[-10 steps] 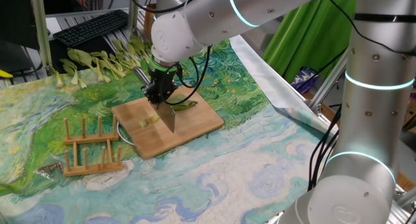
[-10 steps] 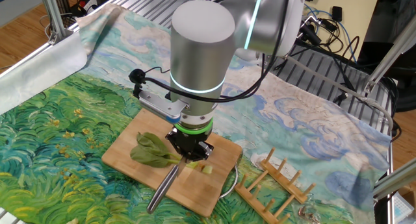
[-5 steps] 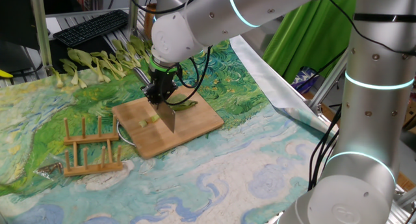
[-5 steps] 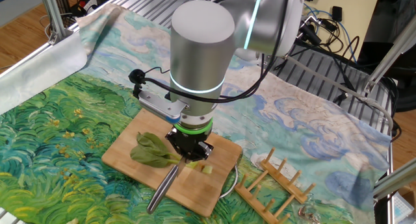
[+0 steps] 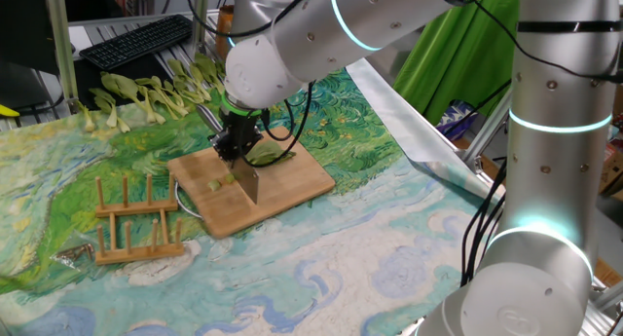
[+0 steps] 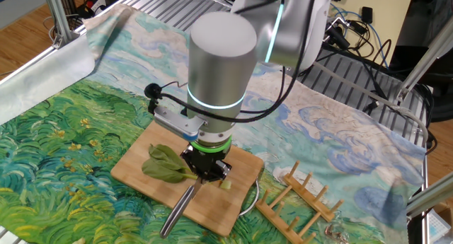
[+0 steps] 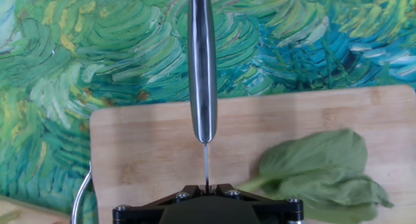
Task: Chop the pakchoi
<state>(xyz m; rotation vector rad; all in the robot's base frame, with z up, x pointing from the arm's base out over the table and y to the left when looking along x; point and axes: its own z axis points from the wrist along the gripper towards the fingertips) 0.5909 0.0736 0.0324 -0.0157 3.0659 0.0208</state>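
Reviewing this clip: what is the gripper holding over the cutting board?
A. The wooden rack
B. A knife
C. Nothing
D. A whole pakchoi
B. The gripper is shut on a knife, its metal handle sticking out over the cutting board while the pakchoi lies on the board beside the blade.

Pakchoi (image 6: 164,165) on cutting board (image 6: 138,175), lying flat. Dark green leaves, wide and a bit crumpled, spread toward one short edge of board; thin pale green stalk runs from leaves toward board middle, its end hidden. Stalk end already cut: few small pale green-white pieces (image 5: 222,182) lie near board middle, loose, close together, just beside rest of pakchoi but apart from leaves. In hand view leaves (image 7: 320,175) lie flat near lower right part of board.
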